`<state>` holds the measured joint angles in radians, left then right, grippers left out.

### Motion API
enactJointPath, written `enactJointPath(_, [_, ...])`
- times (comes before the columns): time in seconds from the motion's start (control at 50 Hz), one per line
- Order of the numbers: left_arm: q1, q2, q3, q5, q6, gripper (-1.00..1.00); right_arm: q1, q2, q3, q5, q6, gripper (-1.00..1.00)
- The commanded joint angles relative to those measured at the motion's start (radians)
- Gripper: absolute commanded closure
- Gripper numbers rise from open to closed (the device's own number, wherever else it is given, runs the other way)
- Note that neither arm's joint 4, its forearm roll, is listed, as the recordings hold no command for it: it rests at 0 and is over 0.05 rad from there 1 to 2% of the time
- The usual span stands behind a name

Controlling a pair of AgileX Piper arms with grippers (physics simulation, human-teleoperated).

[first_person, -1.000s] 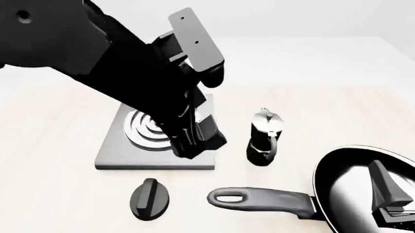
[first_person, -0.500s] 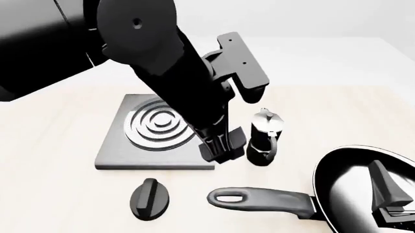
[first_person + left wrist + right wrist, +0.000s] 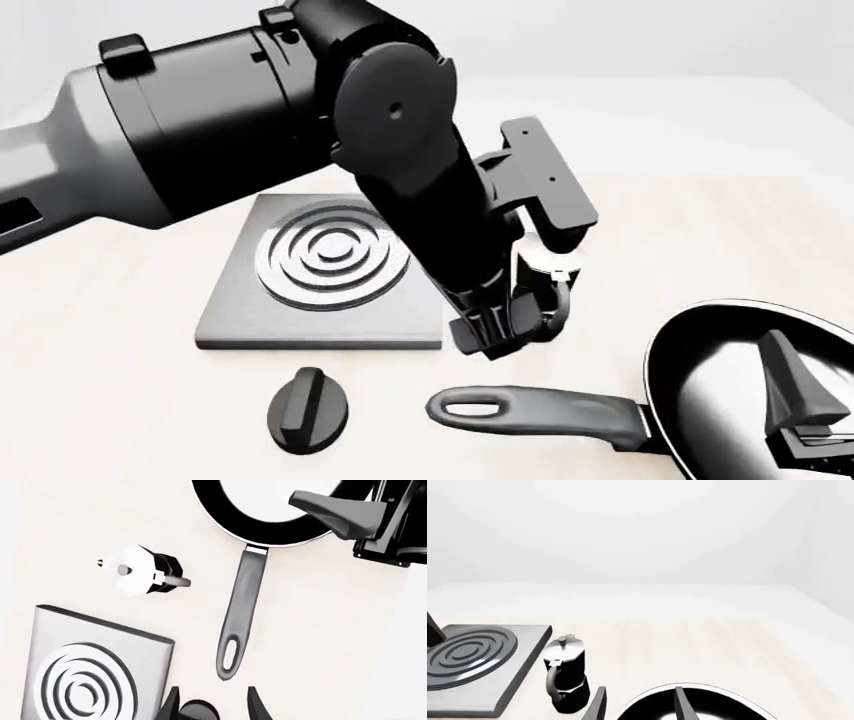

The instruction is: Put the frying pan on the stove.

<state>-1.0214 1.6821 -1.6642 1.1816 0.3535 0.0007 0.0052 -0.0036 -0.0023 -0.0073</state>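
Moka pot (image 3: 566, 680) betw. pan (image 3: 747, 390) & stove (image 3: 320, 275) (blocks direct path).

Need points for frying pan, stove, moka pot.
frying pan (image 3: 534, 409), front view, on the mid-handle.
stove (image 3: 328, 253), front view, on the ring burner's centre.
moka pot (image 3: 566, 672), right wrist view, on the black body.

Bright, even, shadowless render, sharp throughout; white glare fills the glossy black round frying pan (image 3: 754, 385) interior.
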Motion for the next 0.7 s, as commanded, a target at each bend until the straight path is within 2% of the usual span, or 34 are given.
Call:
enactJointPath(0.02, [-0.023, 0.025, 0.031, -0.049, -0.012, -1.0, 0.0, 0.0, 0.0, 0.0, 0.0, -1.0])
enactJointPath(0.06, [-0.04, 0.018, 0.042, -0.066, -0.028, -1.0, 0.0, 0.0, 0.0, 0.0, 0.0, -1.0])
enactJointPath(0.1, [-0.011, 0.04, 0.041, -0.066, 0.005, -1.0, 0.0, 0.0, 0.0, 0.0, 0.0, -1.0])
enactJointPath(0.14, [-0.045, 0.024, 0.063, -0.08, -0.02, -1.0, 0.0, 0.0, 0.0, 0.0, 0.0, -1.0])
enactJointPath(0.2, [-0.025, 0.042, 0.056, -0.08, -0.004, -1.0, 0.0, 0.0, 0.0, 0.0, 0.0, -1.0])
enactJointPath(0.5, [-0.064, 0.047, 0.114, -0.156, -0.04, -1.0, 0.0, 0.0, 0.0, 0.0, 0.0, -1.0])
enactJointPath(0.7, [-0.055, 0.076, 0.128, -0.19, -0.031, -1.0, 0.0, 0.0, 0.0, 0.0, 0.0, -1.0])
